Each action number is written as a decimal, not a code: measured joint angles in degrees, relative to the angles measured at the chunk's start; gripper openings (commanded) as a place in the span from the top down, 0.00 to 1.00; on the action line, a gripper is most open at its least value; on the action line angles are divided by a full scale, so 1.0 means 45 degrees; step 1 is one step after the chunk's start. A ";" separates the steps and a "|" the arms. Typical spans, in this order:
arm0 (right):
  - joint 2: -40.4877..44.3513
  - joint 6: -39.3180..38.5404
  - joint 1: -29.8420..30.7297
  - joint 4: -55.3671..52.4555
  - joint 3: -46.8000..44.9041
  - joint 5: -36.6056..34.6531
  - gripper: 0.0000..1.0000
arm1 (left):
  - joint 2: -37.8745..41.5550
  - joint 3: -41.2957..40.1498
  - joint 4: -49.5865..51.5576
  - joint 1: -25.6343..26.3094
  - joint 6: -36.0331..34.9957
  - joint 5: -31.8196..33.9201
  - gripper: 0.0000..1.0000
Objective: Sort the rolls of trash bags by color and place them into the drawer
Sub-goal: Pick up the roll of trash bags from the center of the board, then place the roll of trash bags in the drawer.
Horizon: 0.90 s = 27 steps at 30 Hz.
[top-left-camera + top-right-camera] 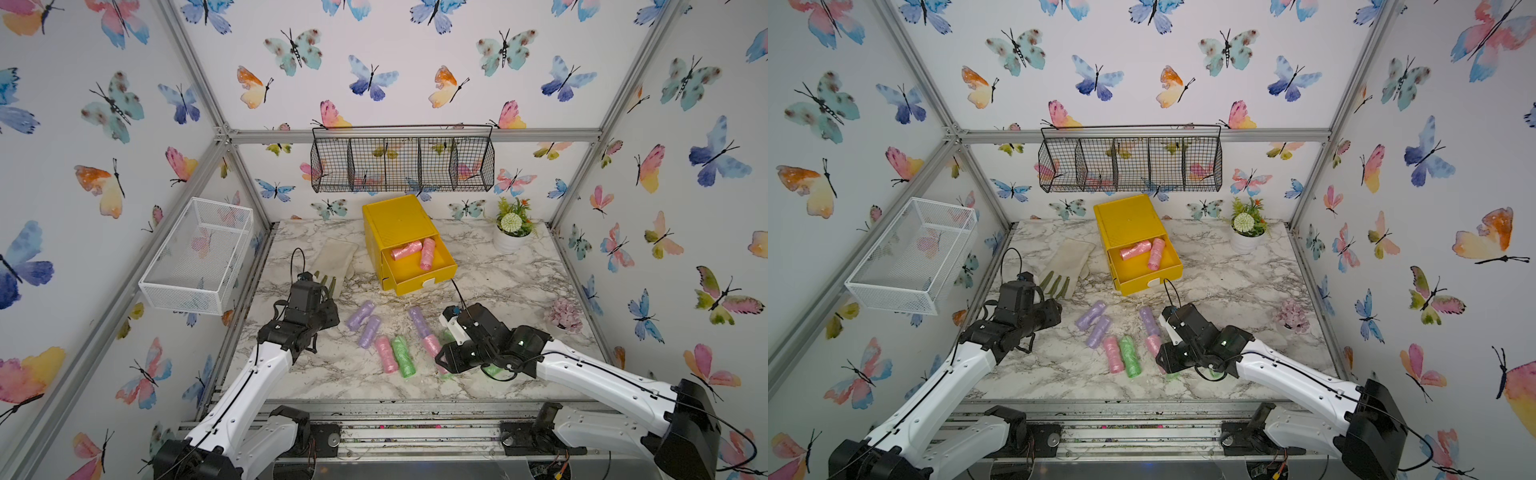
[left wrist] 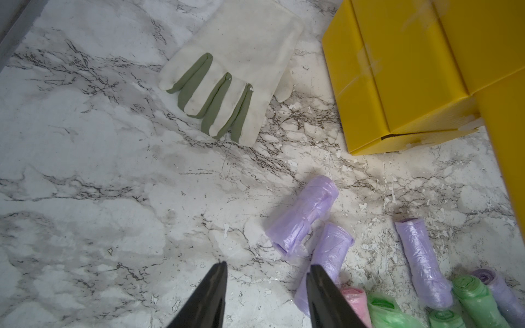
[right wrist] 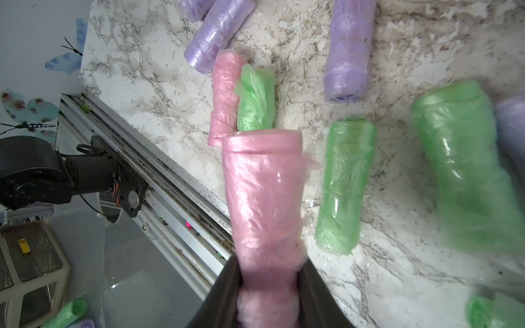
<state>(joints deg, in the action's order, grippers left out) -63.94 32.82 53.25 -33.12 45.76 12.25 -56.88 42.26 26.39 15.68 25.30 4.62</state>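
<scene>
Squeezing a pink roll (image 3: 262, 193) in the right gripper (image 3: 270, 267), low middle of the wrist frame. Looks light, soft and slippery; best gripped round the middle. Holding nothing in the half-open left gripper (image 2: 267, 269). Meant for the open drawer (image 1: 409, 286), middle of a top view.

Both top views are bright and evenly lit, with only faint, soft shadows on the table (image 1: 519, 291); the wide lens stretches the walls (image 1: 83, 166) toward the corners. The left wrist view is sharp, with pale glare streaks on the drawer (image 2: 412, 85). In the right wrist view the nearest pink roll (image 3: 264, 198) looks soft, and a green roll (image 3: 466, 170) at the edge is smeared.
</scene>
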 measured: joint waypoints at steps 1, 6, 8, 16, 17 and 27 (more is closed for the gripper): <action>0.0058 -0.0083 0.0000 -0.0146 0.0073 0.0049 0.66 | 0.0000 0.0000 0.0000 0.0000 0.0000 0.0000 0.50; 0.0257 -0.0559 0.0000 -0.0709 0.1224 0.0437 0.65 | 0.0000 0.0000 -0.0005 0.0005 0.0000 -0.0005 0.50; 0.0257 -0.0719 0.0000 -0.0806 0.1899 0.0486 0.65 | 0.0000 0.0000 -0.0005 0.0000 0.0000 -0.0005 0.50; -0.0355 -0.0957 -0.0019 -0.0452 0.4575 0.0262 0.63 | 0.0000 0.0000 -0.0005 0.0000 0.0000 -0.0010 0.50; -0.0578 -0.0913 -0.0063 -0.0311 0.4920 0.0189 0.63 | 0.0000 0.0000 -0.0005 0.0000 0.0000 -0.0010 0.50; -0.2822 0.2001 -0.1481 0.1025 0.7359 -0.1025 0.67 | 0.0029 0.0019 -0.0005 -0.0461 -0.0131 -0.0165 0.50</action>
<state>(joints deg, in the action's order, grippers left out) -76.64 41.82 46.59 -28.51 78.87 7.64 -56.75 42.35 26.37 13.61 24.71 3.88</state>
